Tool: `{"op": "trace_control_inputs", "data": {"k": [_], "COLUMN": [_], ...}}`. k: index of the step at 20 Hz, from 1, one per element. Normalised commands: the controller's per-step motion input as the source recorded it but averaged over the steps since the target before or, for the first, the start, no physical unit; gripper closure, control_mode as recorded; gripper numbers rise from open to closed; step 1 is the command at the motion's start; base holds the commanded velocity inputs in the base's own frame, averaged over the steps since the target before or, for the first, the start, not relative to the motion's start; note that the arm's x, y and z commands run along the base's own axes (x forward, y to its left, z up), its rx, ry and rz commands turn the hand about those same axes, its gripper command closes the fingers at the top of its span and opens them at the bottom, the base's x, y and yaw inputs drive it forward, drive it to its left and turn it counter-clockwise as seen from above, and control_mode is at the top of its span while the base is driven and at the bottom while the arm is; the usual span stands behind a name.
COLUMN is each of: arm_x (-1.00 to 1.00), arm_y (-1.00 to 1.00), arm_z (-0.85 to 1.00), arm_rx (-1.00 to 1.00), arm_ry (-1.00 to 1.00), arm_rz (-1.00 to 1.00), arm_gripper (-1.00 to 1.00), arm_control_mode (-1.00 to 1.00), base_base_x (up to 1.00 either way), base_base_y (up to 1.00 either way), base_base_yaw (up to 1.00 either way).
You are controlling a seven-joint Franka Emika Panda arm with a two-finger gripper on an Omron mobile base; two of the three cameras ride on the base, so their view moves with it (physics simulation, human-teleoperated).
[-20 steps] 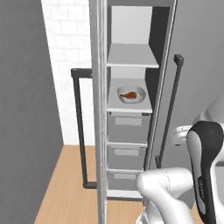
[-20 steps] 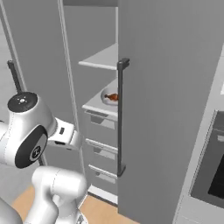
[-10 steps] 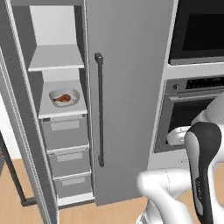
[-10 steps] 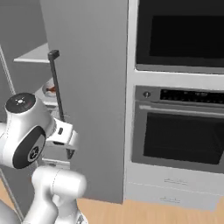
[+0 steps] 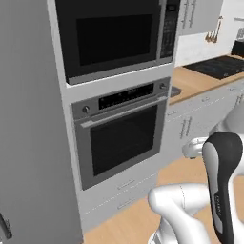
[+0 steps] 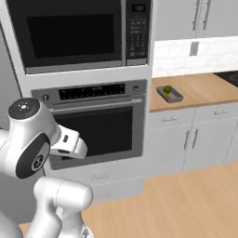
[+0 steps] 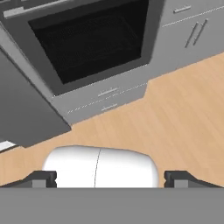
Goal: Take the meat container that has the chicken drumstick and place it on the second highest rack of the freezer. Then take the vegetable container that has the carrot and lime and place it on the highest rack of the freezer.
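While the claw (image 7: 109, 179) hangs spread and empty, aimed down at the wooden floor (image 7: 175, 113), the vegetable container (image 6: 170, 94) with the lime (image 6: 167, 89) waits well off on the counter (image 6: 200, 90) — carrot too small to tell.

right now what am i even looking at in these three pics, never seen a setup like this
It is a rendered kitchen with a white robot arm on a driving base. Two pictures come from cameras on the base, behind the arm to its left and right. Both face a wall oven with a microwave above it. The third looks along the hand: the gripper is open and holds nothing, its dark fingertips spread wide, pointing down at the wooden floor. In the right base view, a small container holding the lime sits on the wooden counter.
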Motion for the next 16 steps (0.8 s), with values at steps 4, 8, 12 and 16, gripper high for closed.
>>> {"op": "trace_control_inputs", "data": {"k": [4, 8, 12, 16], "arm_x": [0.00, 0.00, 0.00, 0.00], "arm_y": [0.00, 0.00, 0.00, 0.00], "arm_z": [0.00, 0.00, 0.00, 0.00], "arm_rx": [0.00, 0.00, 0.00, 0.00], "arm_ry": [0.00, 0.00, 0.00, 0.00], "arm_rz": [0.00, 0.00, 0.00, 0.00], "arm_gripper": [-1.00, -1.00, -1.00, -1.00], "arm_control_mode": [1.00, 1.00, 1.00, 1.00], "base_base_x": [0.64, 1.00, 1.00, 1.00], "base_base_y": [-0.53, -0.11, -0.28, -0.46], "base_base_yaw": [-0.64, -0.42, -0.11, 0.05]}}
